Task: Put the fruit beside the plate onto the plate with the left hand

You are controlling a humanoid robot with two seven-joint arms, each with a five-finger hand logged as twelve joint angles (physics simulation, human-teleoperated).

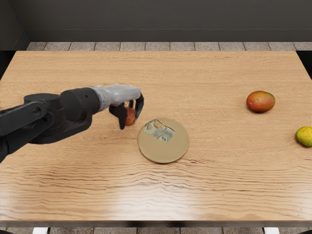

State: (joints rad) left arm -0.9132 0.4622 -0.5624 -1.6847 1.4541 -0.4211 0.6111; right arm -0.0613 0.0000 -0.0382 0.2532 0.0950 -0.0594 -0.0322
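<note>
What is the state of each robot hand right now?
Left robot hand: closed around the small red fruit beside the plate.
Right robot hand: not in view.

Bright, even, sharp render; soft sheen on near table (126, 197).

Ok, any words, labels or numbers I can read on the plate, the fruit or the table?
No readable text anywhere.
plate: a printed patch near its far rim, too blurred to tell if it holds words.
small red fruit in the left hand, mango, yellow-green fruit, table: no marks.
</note>
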